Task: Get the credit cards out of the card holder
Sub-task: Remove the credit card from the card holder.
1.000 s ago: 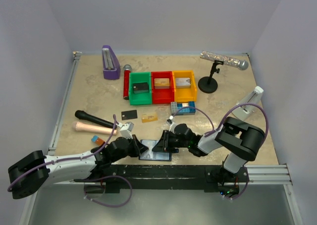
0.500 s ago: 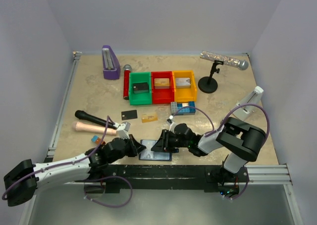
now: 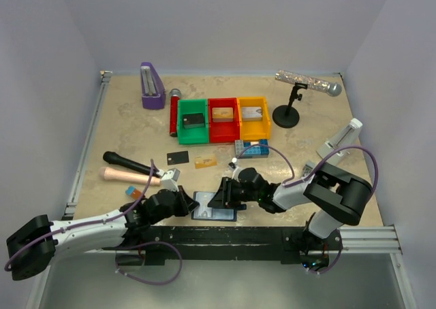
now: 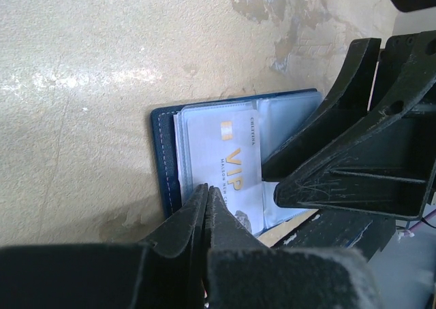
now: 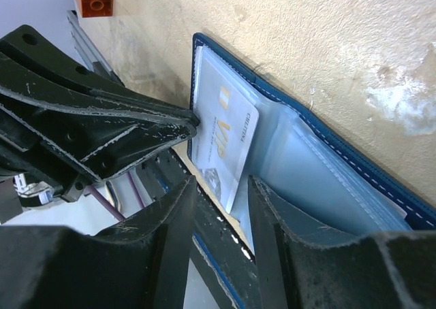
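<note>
A black card [image 3: 178, 157] is lying flat on the table [image 3: 306, 159], left of centre. Just near of it, the left gripper [image 4: 206, 190] is reaching in from the left with its jaws clenched. Its tips are meeting on the near-left edge of a silvery VIP card [image 4: 235, 169] and seem to be resting on it. A gold card [image 3: 205, 161] is lying just right of the black one. The VIP card is sitting askew on the left half of the holder [image 4: 163, 152], partly out of its pale pocket. The holder is lying open at the near edge of the table, between the two grippers. The right gripper [image 5: 223, 184] is coming in from the right, released, with both fingers [image 5: 286, 254] spread and pressing down on the holder's inner pockets.
</note>
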Motion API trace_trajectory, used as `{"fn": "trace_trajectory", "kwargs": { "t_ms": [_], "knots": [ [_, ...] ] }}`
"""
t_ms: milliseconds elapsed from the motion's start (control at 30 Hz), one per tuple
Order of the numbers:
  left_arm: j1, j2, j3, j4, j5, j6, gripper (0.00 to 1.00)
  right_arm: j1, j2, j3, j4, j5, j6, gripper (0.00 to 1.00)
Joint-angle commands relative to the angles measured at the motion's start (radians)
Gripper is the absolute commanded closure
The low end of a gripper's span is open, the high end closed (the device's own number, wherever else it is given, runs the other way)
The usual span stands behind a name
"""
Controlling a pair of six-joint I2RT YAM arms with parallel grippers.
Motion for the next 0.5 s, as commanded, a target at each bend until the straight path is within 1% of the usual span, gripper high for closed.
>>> {"fn": "trace_trajectory", "kwargs": {
  "t_ms": [0,233,467],
  "knots": [
    [-0.004,0.017,-0.025,-0.091,-0.033,0.024,1.00,-0.002,-0.027,0.028,-0.090,0.018,-0.044,0.57],
    [-0.005,0.088,-0.031,-0.040,-0.012,0.022,1.00,-0.002,-0.012,0.052,-0.089,-0.009,-0.044,0.55],
    [-0.005,0.097,-0.052,-0.005,-0.003,0.012,1.00,-0.002,0.001,0.060,-0.070,-0.011,-0.038,0.55]
  ]
}}
